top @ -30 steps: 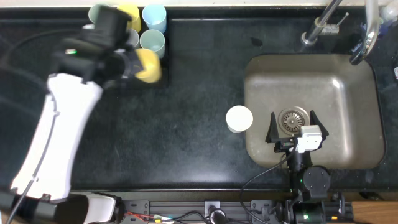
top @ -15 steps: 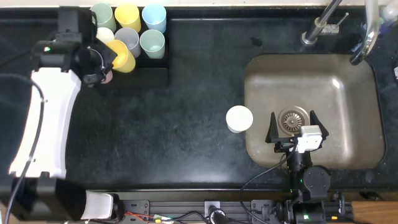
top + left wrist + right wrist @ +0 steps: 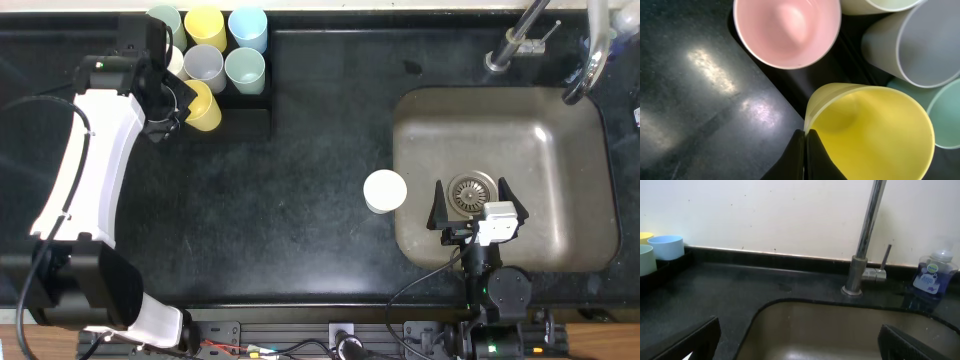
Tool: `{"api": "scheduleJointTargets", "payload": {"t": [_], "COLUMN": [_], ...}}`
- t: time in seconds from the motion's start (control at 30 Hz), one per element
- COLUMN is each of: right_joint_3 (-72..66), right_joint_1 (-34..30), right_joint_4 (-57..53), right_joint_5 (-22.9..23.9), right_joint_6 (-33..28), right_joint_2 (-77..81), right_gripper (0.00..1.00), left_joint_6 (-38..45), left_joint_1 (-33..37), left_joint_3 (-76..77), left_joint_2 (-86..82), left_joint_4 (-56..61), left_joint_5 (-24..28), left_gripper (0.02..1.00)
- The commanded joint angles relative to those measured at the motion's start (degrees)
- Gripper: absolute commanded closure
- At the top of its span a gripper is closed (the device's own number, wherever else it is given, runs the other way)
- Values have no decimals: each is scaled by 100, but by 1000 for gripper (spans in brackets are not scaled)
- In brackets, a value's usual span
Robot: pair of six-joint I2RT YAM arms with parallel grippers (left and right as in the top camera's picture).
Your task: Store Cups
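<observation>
My left gripper (image 3: 181, 101) is shut on the rim of a yellow cup (image 3: 204, 106), pinching the wall (image 3: 805, 139). The yellow cup (image 3: 875, 135) hangs tilted over the front of the black cup rack (image 3: 250, 120), next to a pink cup (image 3: 787, 30) and a grey cup (image 3: 920, 45). The rack also holds a grey cup (image 3: 205, 65), a mint cup (image 3: 245, 70), a blue cup (image 3: 247, 27), a second yellow cup (image 3: 205, 27) and a pale green cup (image 3: 165, 20). A white cup (image 3: 384, 190) stands on the counter beside the sink. My right gripper (image 3: 471, 196) hangs open over the sink.
The steel sink (image 3: 560, 130) takes up the right side, with a faucet (image 3: 865, 245) and a soap bottle (image 3: 932, 275) behind it. Dark counter (image 3: 300, 220) stretches between the rack and the sink. A wall runs behind the counter.
The left arm carried the yellow cup leftward from the rack's front right to its front left, then shifted slightly forward. The right arm has not moved.
</observation>
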Motion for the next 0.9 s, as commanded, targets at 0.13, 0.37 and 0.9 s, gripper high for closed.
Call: {"api": "scheduleJointTargets", "payload": {"t": [0.13, 0.37, 0.9], "right_joint_3": [-79, -79, -79], "right_joint_1": [22, 22, 22], "right_joint_4": [26, 28, 26], "right_joint_5": [-42, -42, -42], "right_joint_6": [-20, -20, -20], "right_joint_2": [-46, -46, -46], "right_gripper": [3, 5, 3], "left_joint_6": [-79, -81, -79], "left_joint_1": [-79, -173, -173], "left_joint_3": [-20, -20, -20], "left_joint_2": [210, 389, 643], "left_joint_4": [50, 343, 455], "left_joint_5": [-286, -334, -481], "left_gripper": [982, 982, 980]}}
